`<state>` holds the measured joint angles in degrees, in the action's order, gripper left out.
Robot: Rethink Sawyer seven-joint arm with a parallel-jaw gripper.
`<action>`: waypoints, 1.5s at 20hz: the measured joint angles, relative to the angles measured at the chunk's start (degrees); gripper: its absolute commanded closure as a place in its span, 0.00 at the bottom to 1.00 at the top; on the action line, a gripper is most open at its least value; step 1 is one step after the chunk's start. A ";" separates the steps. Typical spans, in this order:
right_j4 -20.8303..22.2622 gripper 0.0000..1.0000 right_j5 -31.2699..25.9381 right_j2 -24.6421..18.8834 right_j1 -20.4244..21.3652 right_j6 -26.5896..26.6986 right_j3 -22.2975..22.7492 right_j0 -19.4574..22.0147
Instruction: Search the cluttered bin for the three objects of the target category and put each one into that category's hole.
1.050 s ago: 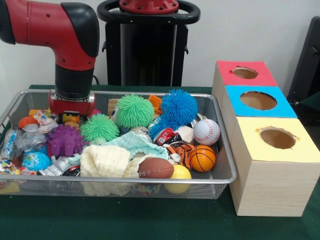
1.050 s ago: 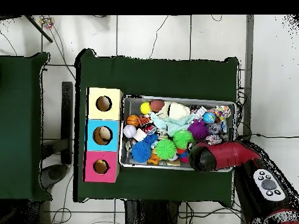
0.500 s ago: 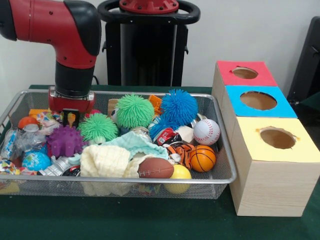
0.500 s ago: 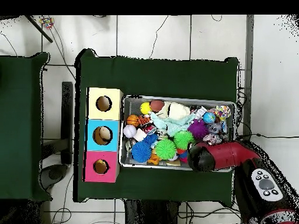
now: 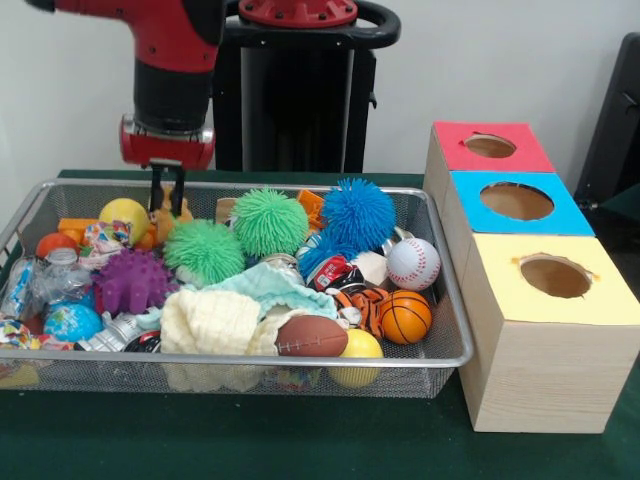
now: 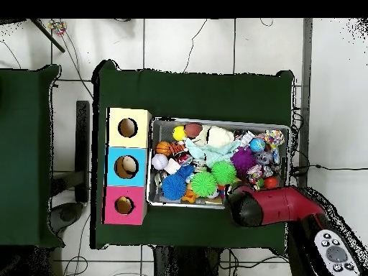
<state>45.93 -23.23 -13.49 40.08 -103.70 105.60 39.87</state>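
- Now the gripper is hanging over the bin's far left corner, its fingers pinching a small orange toy; what the toy is, I cannot tell.
- It is looking light and small, so a grip across its middle is likely holding well.
- Just beside it a yellow ball is lying, with spiky green balls nearby.
- The holes are waiting in the coloured boxes well apart to the side.
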 measured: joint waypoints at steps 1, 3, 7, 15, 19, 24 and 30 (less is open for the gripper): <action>-0.93 1.00 -0.21 -0.19 1.23 0.00 0.99 0.16; -3.20 1.00 -1.00 -0.85 4.14 0.00 3.19 0.69; -6.83 1.00 -1.86 -2.46 9.01 0.00 6.51 1.88; -13.14 1.00 -1.94 -3.98 17.49 0.00 10.81 0.37; -16.11 1.00 -2.10 -3.92 20.62 0.00 11.54 -2.74; -20.67 1.00 -2.40 -3.92 22.70 0.00 11.62 -7.43; -24.31 1.00 -3.92 -2.93 21.78 -0.02 10.18 -15.20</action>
<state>21.62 -27.16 -16.41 61.86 -103.73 115.78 24.67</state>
